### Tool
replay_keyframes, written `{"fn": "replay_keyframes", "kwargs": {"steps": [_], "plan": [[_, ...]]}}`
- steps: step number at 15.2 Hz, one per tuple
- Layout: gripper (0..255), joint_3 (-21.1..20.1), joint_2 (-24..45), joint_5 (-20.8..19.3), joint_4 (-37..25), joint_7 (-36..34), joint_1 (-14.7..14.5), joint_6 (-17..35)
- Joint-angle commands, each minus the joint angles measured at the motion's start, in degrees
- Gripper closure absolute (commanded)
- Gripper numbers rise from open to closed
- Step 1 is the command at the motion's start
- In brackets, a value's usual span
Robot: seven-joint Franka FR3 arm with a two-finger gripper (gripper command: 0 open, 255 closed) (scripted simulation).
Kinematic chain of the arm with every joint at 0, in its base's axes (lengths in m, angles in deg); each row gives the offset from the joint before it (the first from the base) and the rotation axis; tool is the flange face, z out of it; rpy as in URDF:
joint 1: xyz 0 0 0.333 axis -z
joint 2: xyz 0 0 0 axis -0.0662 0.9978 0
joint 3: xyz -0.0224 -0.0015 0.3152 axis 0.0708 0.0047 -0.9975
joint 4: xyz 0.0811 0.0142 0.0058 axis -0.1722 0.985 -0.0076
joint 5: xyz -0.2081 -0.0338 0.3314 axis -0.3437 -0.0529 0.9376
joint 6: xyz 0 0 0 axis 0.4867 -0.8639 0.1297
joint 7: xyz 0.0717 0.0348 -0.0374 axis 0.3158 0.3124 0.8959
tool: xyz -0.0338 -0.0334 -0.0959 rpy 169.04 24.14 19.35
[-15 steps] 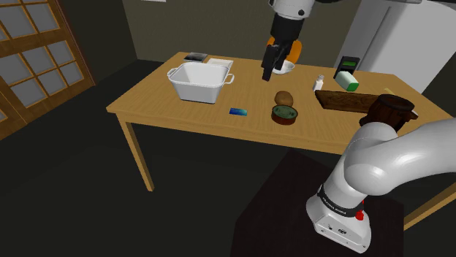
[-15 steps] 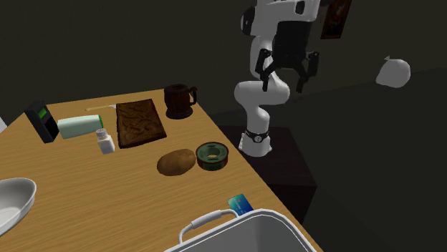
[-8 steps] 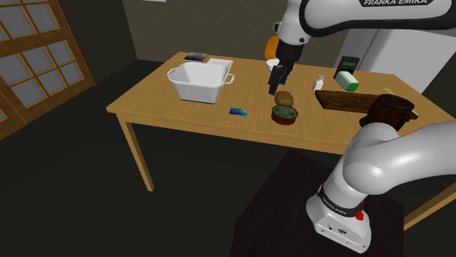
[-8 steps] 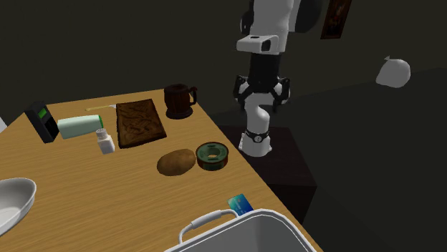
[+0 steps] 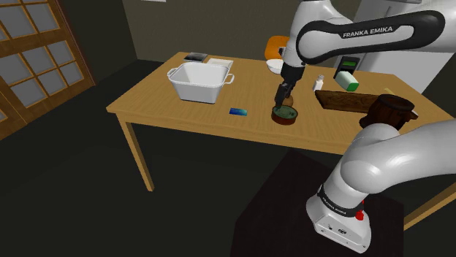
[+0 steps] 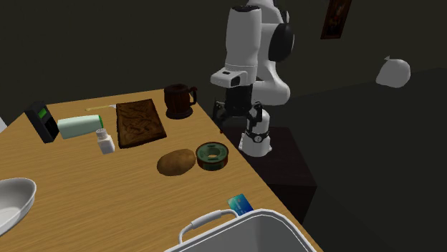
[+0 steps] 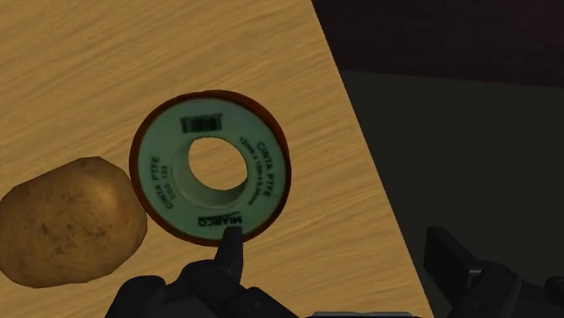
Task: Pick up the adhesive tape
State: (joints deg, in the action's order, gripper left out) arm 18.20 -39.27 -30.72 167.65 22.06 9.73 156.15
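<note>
Fingers [image 7: 230, 251] of the black gripper [image 7: 333, 238] are standing wide apart, empty, over the round green tape ring [image 7: 258, 172]. A brown potato [image 7: 68, 221] is perhaps touching it.

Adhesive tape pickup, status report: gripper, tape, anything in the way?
Gripper open, hovering above the table edge. Tape roll flat on the table, not held. Potato tight beside the roll; may crowd one finger.

glossy white rounded-link arm [image 5: 398, 153], dark joints | black forearm band [image 5: 343, 33], white "FRANKA EMIKA" lettering | small red dot [image 5: 359, 216] by base | all-black 2-finger gripper [image 6: 237, 114]
</note>
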Motion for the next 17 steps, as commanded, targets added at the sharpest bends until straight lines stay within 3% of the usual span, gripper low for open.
{"fn": "replay_keyframes", "kwargs": {"steps": [1, 4, 13, 14, 17], "plan": [[0, 2.4, 2.4, -1.5, 1.2, 2.1, 1.0, 3.4], [0, 5.4, 5.2, -3.2, 2.9, 4.5, 2.3, 7.5], [0, 6.6, 8.3, -4.2, 7.0, 4.3, 2.5, 14.6], [255, 6.6, 8.3, -4.2, 7.0, 4.4, 2.6, 14.6], [255, 6.6, 8.3, -4.2, 7.0, 4.4, 2.6, 14.5]]}}
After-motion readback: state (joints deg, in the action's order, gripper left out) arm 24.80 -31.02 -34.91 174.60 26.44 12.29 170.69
